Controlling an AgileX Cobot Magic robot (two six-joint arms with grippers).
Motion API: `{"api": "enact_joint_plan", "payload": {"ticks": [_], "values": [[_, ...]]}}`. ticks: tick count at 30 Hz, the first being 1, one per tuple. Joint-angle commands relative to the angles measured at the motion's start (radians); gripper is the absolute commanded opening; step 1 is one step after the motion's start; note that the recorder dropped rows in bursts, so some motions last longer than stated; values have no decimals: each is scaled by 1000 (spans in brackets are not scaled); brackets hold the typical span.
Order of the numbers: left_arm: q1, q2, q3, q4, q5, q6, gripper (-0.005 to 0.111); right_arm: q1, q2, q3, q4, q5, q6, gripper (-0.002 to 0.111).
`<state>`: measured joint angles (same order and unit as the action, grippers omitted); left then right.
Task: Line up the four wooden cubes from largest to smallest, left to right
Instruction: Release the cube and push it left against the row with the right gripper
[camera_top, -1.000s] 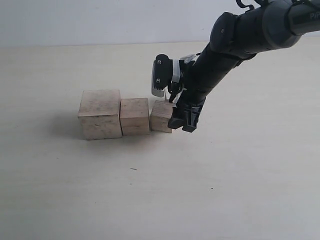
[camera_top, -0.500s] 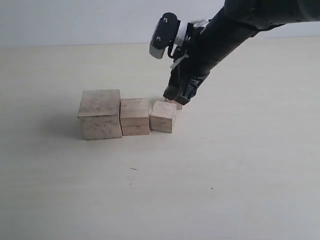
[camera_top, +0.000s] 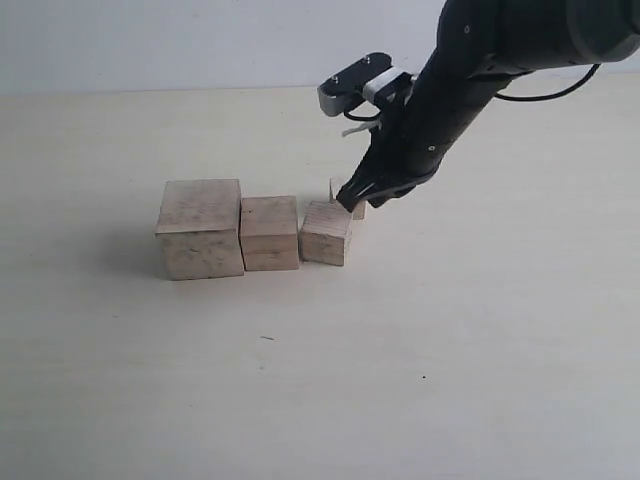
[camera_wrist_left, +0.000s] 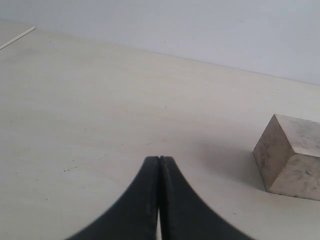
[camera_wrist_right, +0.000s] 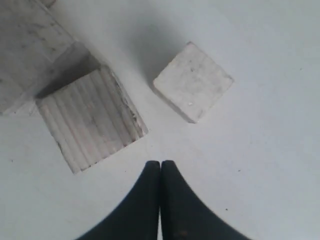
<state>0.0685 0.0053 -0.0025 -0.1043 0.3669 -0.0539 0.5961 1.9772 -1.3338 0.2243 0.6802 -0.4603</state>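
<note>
Right gripper (camera_top: 352, 205): we saw it clenched, empty.
Smallest cube (camera_wrist_right: 192, 82): centre of exterior frame, behind third cube (camera_top: 326, 232), just ahead of the tips, untouched.
Nearer arm: right, we judged.

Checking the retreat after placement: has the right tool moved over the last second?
Yes. The right tool has risen from table level beside the third pale beige wooden cube in the row to above that cube's far right corner.
</note>
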Motion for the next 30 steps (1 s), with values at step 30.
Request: {"api": "enact_joint_plan", "payload": {"ticks": [30], "values": [[1, -5, 2, 4, -7, 0, 0, -3, 111, 0, 237, -47, -124, 0]]}}
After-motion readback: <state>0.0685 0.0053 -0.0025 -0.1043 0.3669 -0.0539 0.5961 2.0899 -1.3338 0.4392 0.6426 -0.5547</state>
